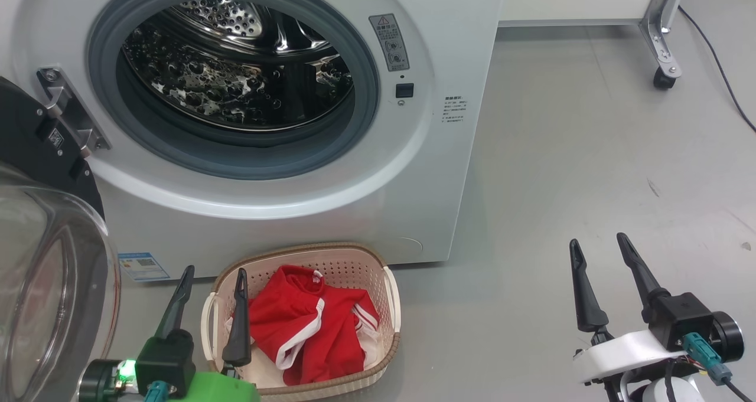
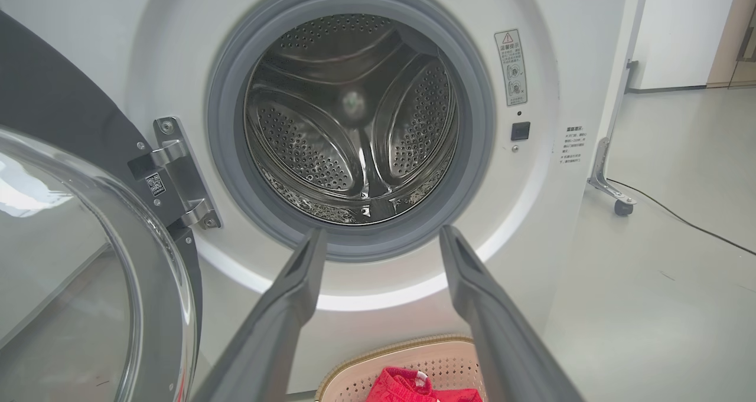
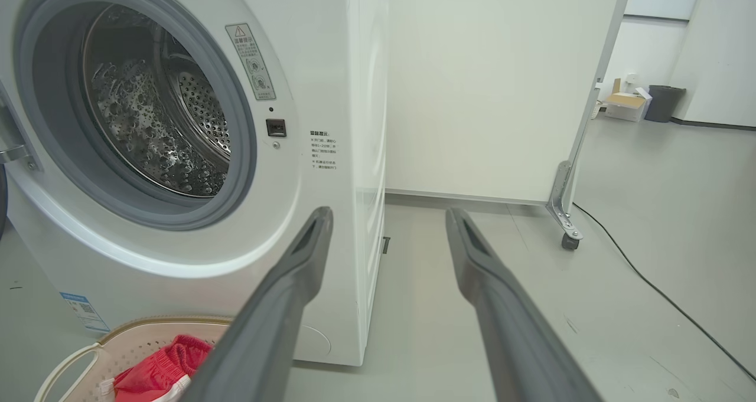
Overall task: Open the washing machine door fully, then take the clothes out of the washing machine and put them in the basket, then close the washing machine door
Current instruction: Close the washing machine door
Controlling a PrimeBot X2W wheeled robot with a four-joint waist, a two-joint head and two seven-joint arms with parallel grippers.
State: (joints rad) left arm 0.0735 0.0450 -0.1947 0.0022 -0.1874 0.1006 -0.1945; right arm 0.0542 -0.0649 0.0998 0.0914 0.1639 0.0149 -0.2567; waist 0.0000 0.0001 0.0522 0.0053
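Head view: left tool (image 1: 215, 269) spread, pointing forward, by the basket (image 1: 354, 272); right tool (image 1: 596, 239) spread, over floor (image 1: 561, 154)

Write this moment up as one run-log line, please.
door open | drum empty | clothes in basket | left gripper open, empty | right gripper open, empty | likely next: close door
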